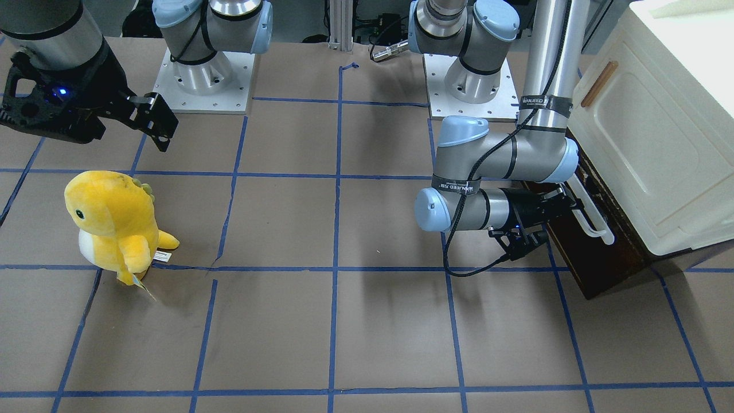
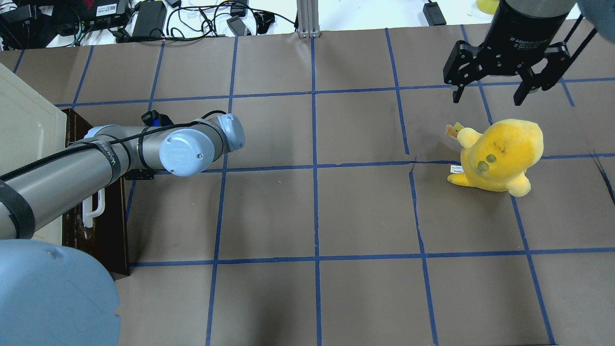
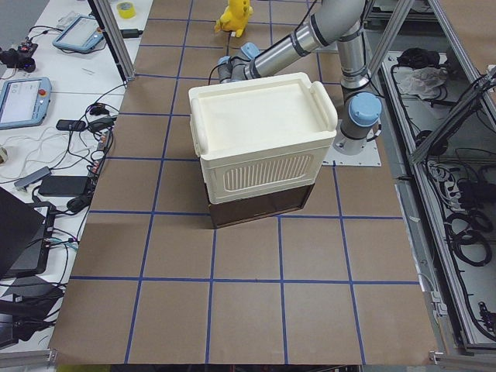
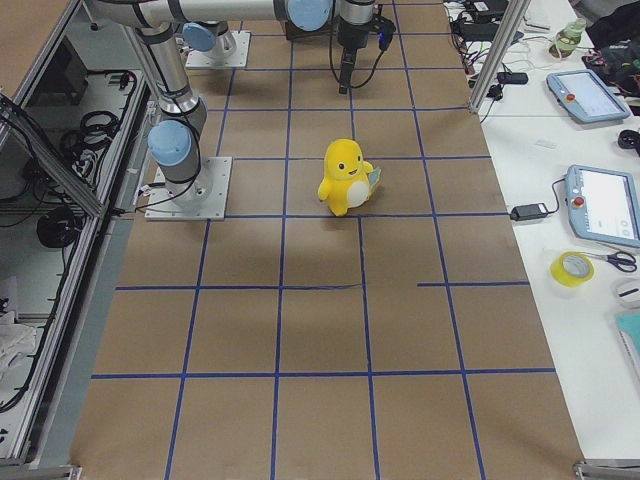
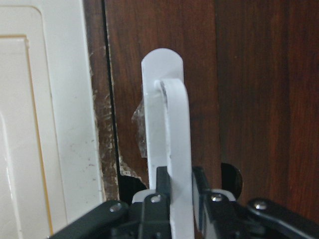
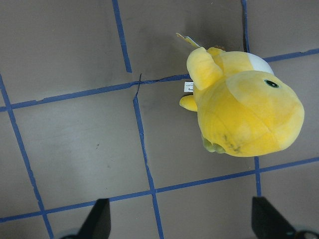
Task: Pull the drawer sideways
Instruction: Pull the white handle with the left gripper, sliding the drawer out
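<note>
The drawer (image 1: 599,269) has a worn dark brown wooden front and a long white bar handle (image 1: 593,218), and sits at the bottom of a cream cabinet (image 1: 648,126). My left gripper (image 1: 570,207) is shut on the handle. In the left wrist view its fingers (image 5: 162,181) clamp the white handle (image 5: 172,124) against the brown front (image 5: 249,99). In the overhead view the left arm hides this gripper; the handle's end (image 2: 93,211) and the front (image 2: 103,235) show. No cream inner walls show. My right gripper (image 2: 495,91) is open and empty, hanging above the table far from the drawer.
A yellow plush dinosaur (image 1: 112,223) stands on the brown paper table near the right gripper (image 1: 155,123); it also shows in the right wrist view (image 6: 244,109). The cabinet door has a small wooden handle (image 1: 599,83). Cables and devices lie beyond the table's far edge (image 2: 144,19).
</note>
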